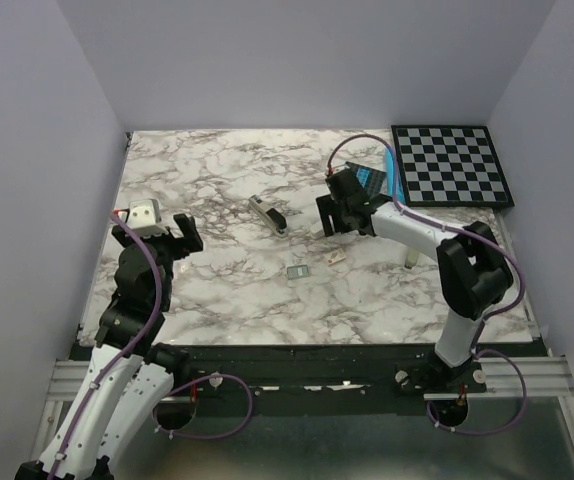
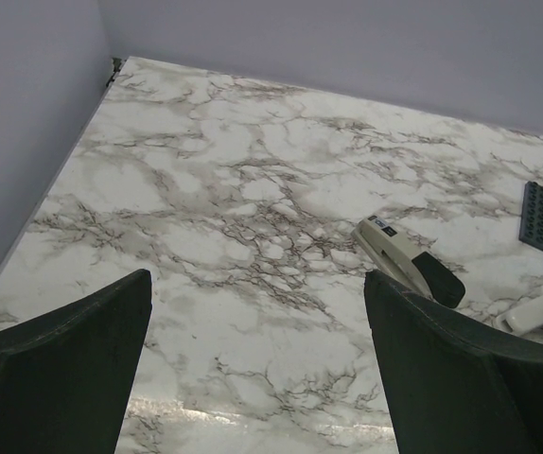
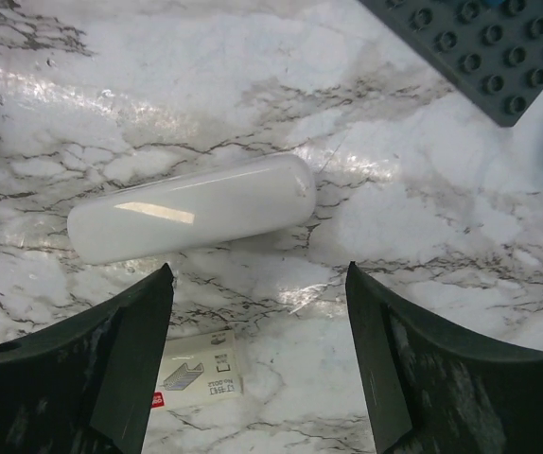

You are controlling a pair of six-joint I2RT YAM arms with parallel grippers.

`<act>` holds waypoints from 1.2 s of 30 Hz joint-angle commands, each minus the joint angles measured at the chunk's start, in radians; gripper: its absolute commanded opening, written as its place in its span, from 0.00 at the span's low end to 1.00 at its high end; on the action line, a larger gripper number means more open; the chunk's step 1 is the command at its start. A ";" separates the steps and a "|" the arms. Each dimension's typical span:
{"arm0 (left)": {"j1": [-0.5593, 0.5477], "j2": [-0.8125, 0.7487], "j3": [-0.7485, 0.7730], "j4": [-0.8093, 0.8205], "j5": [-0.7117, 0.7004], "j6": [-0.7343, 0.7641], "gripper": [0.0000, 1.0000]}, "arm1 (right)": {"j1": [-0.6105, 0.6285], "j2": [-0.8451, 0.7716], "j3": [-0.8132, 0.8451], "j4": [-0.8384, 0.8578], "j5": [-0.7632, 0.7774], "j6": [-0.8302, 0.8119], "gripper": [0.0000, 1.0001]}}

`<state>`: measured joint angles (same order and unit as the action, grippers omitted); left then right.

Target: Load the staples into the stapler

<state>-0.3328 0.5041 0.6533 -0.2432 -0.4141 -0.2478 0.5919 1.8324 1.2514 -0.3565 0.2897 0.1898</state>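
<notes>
Left gripper (image 2: 257,284) spread wide, empty, at near left; right gripper (image 3: 257,279) spread, empty, by the box (image 3: 201,374).
Stapler (image 1: 267,214) lies mid-table, strip (image 1: 299,271) nearer me. I judge I'm fetching the white oblong block: next, centre over it, lower.

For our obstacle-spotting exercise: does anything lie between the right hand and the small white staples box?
Nothing visible does. The staples box shows between the open fingers of the right hand; the white oblong block lies beyond the fingertips, not between.
</notes>
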 commanded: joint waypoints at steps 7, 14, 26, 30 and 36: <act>0.009 0.022 -0.018 0.035 0.070 0.013 0.99 | -0.105 -0.050 0.052 0.065 -0.202 -0.102 0.83; 0.009 0.115 -0.046 0.134 0.352 0.062 0.99 | -0.173 -0.096 0.007 0.069 -0.274 0.035 0.84; -0.187 0.634 0.227 0.166 0.635 0.228 0.99 | -0.199 -0.522 -0.364 0.255 -0.285 0.223 0.99; -0.267 0.821 0.360 0.171 0.635 0.315 0.99 | -0.201 -0.712 -0.526 0.347 -0.345 0.240 1.00; -0.325 1.111 0.600 0.154 0.673 0.346 0.91 | -0.199 -0.918 -0.671 0.401 -0.356 0.250 1.00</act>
<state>-0.6296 1.4742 1.1339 -0.0761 0.2028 0.0353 0.3931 0.9974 0.6376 -0.0326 -0.0257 0.4198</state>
